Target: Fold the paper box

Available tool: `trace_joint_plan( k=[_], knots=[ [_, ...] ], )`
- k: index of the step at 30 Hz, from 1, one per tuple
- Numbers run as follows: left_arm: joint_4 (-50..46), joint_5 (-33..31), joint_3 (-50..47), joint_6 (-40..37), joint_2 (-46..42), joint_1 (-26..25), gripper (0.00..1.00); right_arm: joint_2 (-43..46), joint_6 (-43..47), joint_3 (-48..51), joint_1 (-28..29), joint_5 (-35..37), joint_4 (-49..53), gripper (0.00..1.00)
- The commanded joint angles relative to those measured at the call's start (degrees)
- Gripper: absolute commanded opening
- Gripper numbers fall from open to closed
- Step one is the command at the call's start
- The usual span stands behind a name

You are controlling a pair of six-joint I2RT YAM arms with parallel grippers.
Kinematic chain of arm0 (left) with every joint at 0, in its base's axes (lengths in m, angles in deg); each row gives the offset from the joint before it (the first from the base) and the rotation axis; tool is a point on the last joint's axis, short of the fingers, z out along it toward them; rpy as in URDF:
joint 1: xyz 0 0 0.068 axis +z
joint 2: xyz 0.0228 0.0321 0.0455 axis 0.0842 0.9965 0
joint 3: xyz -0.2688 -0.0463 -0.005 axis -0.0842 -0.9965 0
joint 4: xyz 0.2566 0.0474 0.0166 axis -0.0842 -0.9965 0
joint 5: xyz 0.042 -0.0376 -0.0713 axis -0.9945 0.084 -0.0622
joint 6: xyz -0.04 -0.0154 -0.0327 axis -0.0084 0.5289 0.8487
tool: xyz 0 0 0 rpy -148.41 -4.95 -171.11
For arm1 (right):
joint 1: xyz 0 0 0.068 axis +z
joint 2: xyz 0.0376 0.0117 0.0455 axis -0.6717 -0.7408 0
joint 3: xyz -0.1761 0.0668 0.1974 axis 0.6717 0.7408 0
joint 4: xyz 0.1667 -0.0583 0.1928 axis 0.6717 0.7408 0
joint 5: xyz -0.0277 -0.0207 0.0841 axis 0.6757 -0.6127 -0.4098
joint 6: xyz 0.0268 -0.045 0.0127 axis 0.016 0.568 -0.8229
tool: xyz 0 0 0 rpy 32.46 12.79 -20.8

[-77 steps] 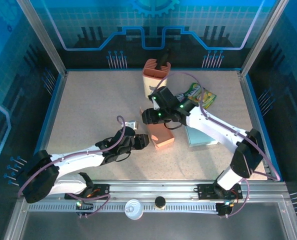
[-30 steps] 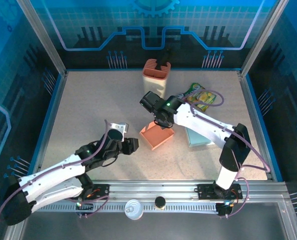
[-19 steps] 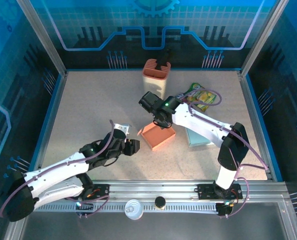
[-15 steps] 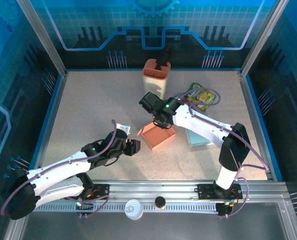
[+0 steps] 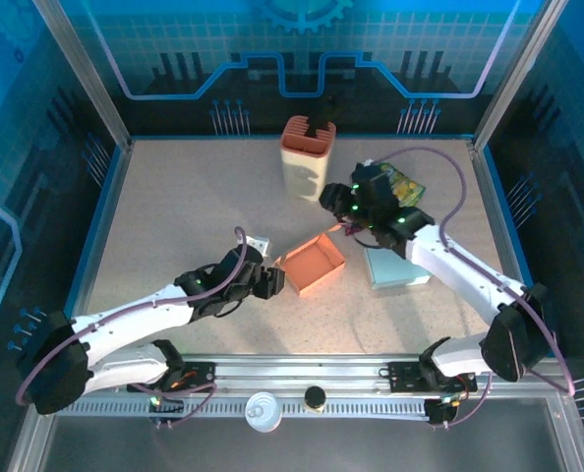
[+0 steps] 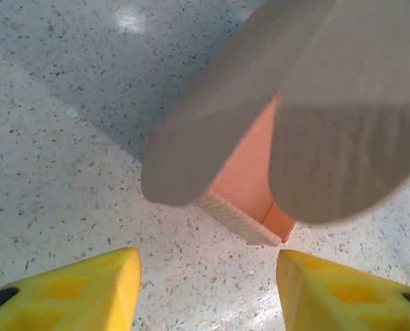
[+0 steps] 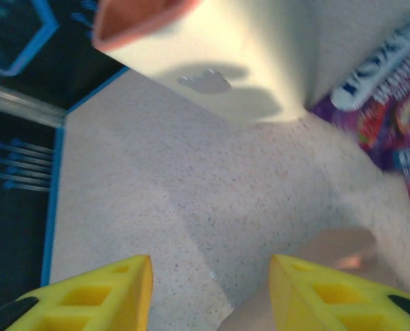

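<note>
Speckled table, orange paper box, snack packet lettering blurred

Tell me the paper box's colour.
The paper box is salmon orange, clearest in the top external view.

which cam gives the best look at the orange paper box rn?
Top external: the whole paper box shows there, open side up, all four walls visible. Left wrist sees one corner of it close up, partly behind a blurred grey shape. Right wrist has a blurred peach patch at the bottom edge, possibly the box.
</note>
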State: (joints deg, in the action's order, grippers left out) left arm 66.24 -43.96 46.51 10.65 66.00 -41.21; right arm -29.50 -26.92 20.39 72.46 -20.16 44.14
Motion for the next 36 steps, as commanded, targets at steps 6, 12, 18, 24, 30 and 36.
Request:
trace_joint_plan(
  k=[6, 12, 18, 24, 30, 36],
  knots=[
    [1.2, -6.0, 0.6, 2.3, 1.3, -0.5, 0.53, 3.9, 23.2, 12.8, -9.3, -20.9, 0.8, 0.39],
    [1.8, -4.5, 2.3, 2.9, 2.3, -0.1, 0.54, 6.3, 23.1, 25.1, -5.6, -17.3, -5.2, 0.43],
    [1.9, -4.3, 4.7, 2.6, 5.1, 2.2, 0.53, 1.2, 22.4, 26.0, -3.7, -12.2, -8.1, 0.46],
    [2.2, -3.9, 6.2, 1.7, 5.9, 3.8, 0.49, 0.0, 20.7, 24.7, -1.9, -9.3, -9.6, 0.49],
    [2.0, -1.8, 8.1, 1.6, 7.3, 5.8, 0.45, -5.3, 17.9, 23.6, 0.9, -6.2, -13.4, 0.47],
    [1.2, 2.3, 9.9, 2.7, 8.8, 8.7, 0.38, -8.4, 18.4, 21.2, 1.9, -2.2, -14.7, 0.47]
  ],
)
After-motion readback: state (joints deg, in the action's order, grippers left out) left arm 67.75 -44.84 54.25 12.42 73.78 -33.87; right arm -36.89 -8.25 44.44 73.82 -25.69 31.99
